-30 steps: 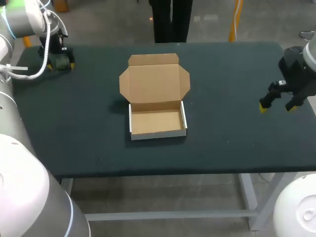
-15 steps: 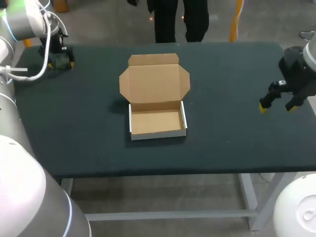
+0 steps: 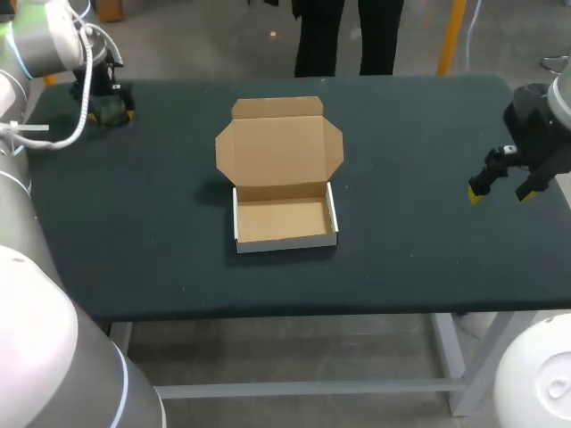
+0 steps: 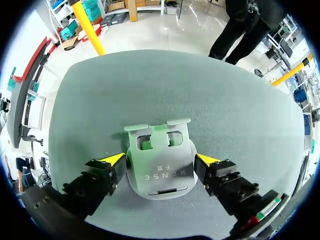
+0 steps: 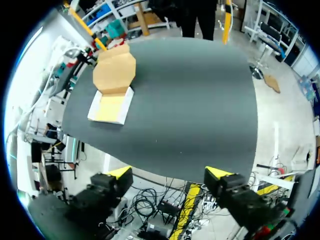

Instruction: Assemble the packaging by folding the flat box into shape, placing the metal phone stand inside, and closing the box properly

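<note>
right end effector [image 5: 169, 174]: 2 fingers apart | box [image 5: 114, 86]: lid open, on table [image 5: 195, 100], well ahead

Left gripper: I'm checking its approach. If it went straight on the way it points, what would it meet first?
The left gripper would meet the stand, lying on the table right ahead of it. How close it is, I cannot tell.

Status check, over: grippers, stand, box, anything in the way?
Left gripper astride phone stand at far left corner, grip unconfirmed. Right gripper open, empty, at right edge. Box folded, lid open, empty. Nothing between stand and box.
</note>
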`<state>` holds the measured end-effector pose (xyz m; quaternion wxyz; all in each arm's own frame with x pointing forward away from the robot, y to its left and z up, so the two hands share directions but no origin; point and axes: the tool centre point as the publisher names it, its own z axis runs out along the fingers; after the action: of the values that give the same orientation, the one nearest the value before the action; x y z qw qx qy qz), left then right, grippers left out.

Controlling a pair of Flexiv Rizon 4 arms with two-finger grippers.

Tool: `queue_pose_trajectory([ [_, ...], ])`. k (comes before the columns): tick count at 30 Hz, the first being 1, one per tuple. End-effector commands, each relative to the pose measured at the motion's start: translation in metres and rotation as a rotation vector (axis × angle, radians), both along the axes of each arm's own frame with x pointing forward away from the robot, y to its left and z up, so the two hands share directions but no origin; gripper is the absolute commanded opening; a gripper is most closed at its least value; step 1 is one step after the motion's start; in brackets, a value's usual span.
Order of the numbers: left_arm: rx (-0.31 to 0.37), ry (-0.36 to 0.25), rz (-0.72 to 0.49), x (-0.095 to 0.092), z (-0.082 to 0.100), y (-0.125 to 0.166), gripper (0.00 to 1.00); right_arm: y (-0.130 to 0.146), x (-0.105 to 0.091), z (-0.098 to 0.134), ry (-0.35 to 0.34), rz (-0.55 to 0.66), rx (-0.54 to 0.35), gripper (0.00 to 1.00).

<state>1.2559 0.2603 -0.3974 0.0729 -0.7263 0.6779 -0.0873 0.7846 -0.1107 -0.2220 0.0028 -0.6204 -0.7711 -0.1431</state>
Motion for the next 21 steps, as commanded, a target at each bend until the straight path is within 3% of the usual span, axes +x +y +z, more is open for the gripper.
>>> queue_pose_trajectory([
  [1,-0.012,0.158,-0.004,0.0118,-0.0038,0.0020,0.89,-0.0001,-0.0011,0.0012,0.001,-0.001,-0.003,1.00],
  [21,-0.004,0.168,-0.003,0.0113,-0.0060,0.0035,0.87,-0.0001,-0.0011,0.0012,0.001,-0.001,-0.003,1.00],
])
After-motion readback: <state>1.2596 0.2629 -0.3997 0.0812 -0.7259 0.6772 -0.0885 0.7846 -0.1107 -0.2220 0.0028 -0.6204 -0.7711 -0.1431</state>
